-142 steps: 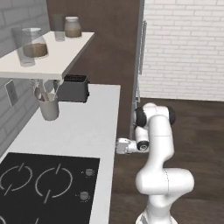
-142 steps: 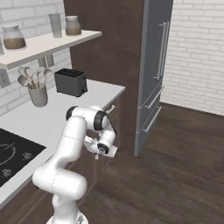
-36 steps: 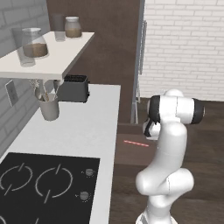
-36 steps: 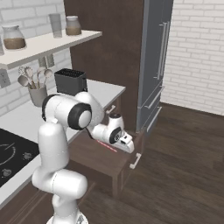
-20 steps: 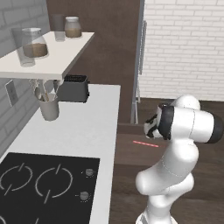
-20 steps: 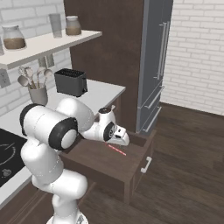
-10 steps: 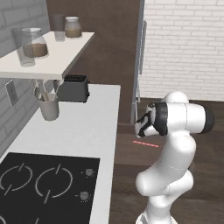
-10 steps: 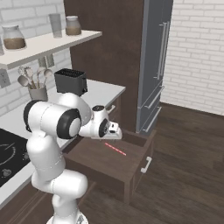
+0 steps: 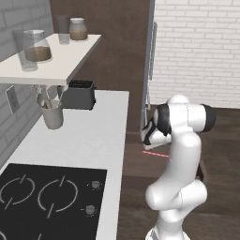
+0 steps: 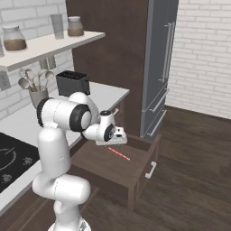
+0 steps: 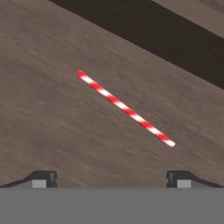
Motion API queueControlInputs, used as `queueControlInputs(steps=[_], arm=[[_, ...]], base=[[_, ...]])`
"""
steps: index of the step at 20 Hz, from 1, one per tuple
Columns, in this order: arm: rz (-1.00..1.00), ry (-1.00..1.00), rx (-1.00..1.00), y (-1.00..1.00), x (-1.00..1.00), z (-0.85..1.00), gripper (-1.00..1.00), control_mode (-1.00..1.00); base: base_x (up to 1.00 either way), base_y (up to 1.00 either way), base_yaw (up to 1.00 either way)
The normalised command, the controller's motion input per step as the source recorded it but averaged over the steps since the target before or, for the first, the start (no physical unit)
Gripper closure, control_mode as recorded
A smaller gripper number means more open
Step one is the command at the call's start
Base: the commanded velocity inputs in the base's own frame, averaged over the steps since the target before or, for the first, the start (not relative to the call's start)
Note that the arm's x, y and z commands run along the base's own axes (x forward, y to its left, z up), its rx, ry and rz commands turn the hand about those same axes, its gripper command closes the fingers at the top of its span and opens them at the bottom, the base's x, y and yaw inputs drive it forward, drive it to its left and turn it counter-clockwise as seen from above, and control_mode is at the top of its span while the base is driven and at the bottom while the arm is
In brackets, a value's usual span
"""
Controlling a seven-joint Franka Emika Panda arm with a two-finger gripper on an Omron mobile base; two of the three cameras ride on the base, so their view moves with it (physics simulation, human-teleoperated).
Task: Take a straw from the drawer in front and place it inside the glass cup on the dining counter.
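Since half a second ago the arm has swung its hand back toward the worktop [image 9: 89, 136], and the claw [image 10: 118, 140] now hangs above the inner part of the open drawer [image 10: 106, 167]; the straw has not moved.

Largest, at the left of both base views, is the white worktop, with a black hob [image 9: 47, 197] at the lower left of the left base view. On it stand a black toaster [image 10: 72, 83] and a mug of utensils [image 9: 51, 115], both left of centre under a shelf [image 9: 51, 61] with jars at the upper left. A tall brown panel [image 10: 158, 67] fills the upper middle of the right base view.

The drawer is pulled out, in the lower middle of the right base view, its pale handle [image 10: 150, 170] toward the lower right.

In the hand view the claw's two tips stand wide apart at the bottom edge, holding nothing. The straw [image 11: 125, 108] lies flat on the drawer floor, diagonal across the centre of that view, between and above the tips, not touched.
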Motion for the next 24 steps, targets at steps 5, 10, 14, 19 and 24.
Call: queueControlInputs(steps=[5, 10, 14, 19, 24], arm=[[0.11, 0.00, 0.03, -0.01, 0.23, -0.42, -1.00, -1.00], [0.10, 0.00, 0.04, -0.01, 0.33, -0.32, -1.00, -1.00], [0.07, 0.02, 0.05, -0.05, 0.46, -0.28, -1.00, -1.00], [0.04, 0.04, 0.03, -0.01, 0.41, -0.31, -1.00, -1.00], [0.02, 0.05, 0.03, 0.00, 0.33, -0.31, -1.00, -1.00]], base=[[0.00, 0.00, 0.00], [0.00, 0.00, 0.00], [0.00, 0.00, 0.00], [0.00, 0.00, 0.00], [0.00, 0.00, 0.00]])
